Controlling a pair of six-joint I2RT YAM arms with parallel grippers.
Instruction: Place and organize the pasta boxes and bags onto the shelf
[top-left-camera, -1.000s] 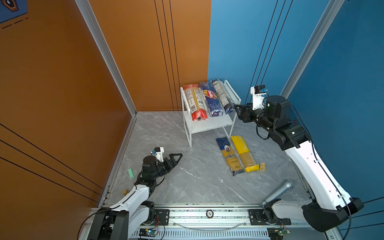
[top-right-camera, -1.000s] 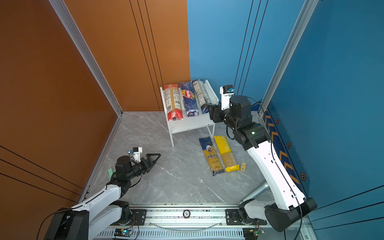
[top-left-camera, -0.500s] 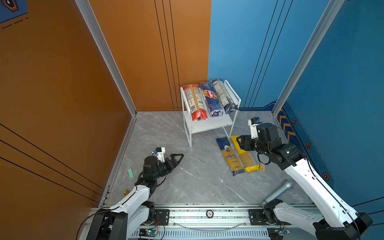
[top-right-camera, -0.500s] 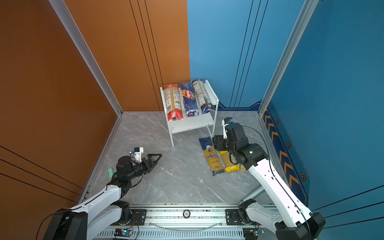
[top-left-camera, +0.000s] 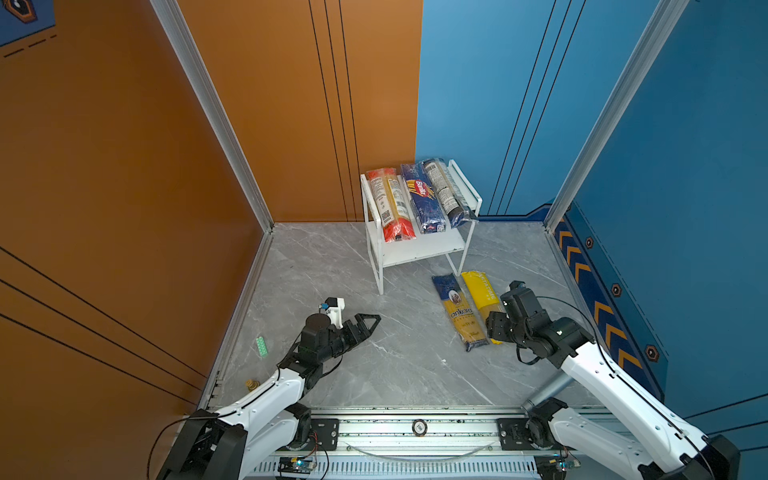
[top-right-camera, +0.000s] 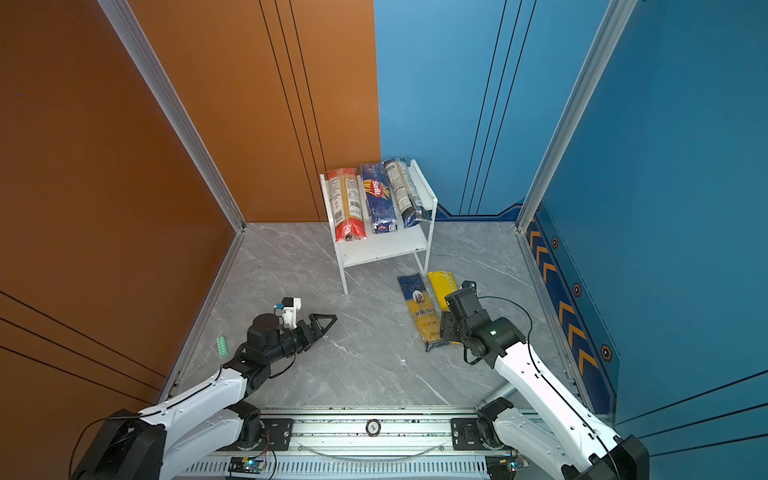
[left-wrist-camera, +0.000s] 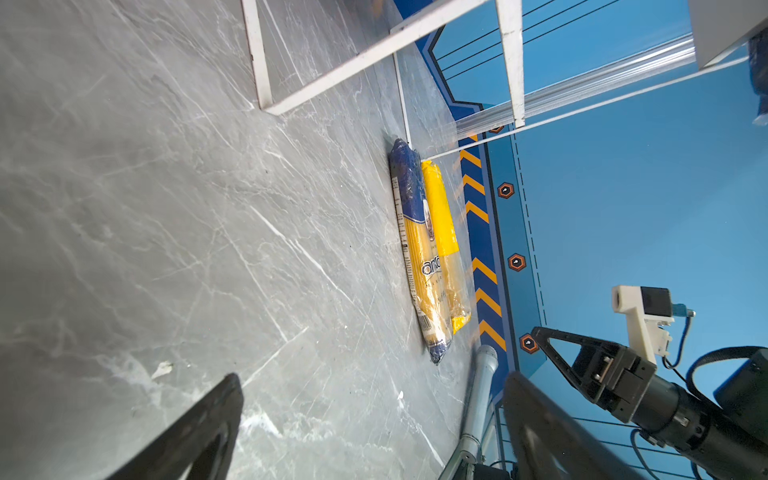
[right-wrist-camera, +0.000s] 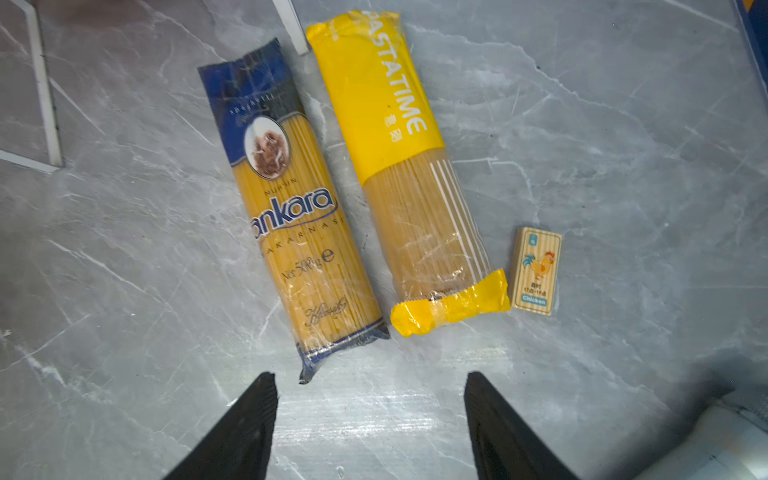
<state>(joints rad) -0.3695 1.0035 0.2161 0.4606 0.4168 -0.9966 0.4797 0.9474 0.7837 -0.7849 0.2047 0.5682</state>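
The white shelf (top-left-camera: 419, 249) stands at the back against the wall. Its top tier carries three packs side by side: red-ended clear (top-left-camera: 390, 203), dark blue Barilla (top-left-camera: 422, 197) and clear with a dark-blue label (top-left-camera: 446, 193). On the floor in front lie the blue-yellow portrait pack (right-wrist-camera: 299, 216) and the bright yellow pack (right-wrist-camera: 399, 166), parallel and close together. My right gripper (right-wrist-camera: 369, 376) hovers just past their near ends, open and empty. My left gripper (top-left-camera: 365, 324) is open over bare floor at the left, holding nothing.
A small wooden block with a chicken picture (right-wrist-camera: 536, 270) lies beside the yellow pack's near end. A green strip (top-left-camera: 262, 346) sits just inside the floor's left edge. A metal tube (top-left-camera: 544, 392) rises at the front right. Walls close the left, back and right.
My right arm has swung from beside the shelf's top tier down to the near ends of the two floor packs. The left arm has barely moved.
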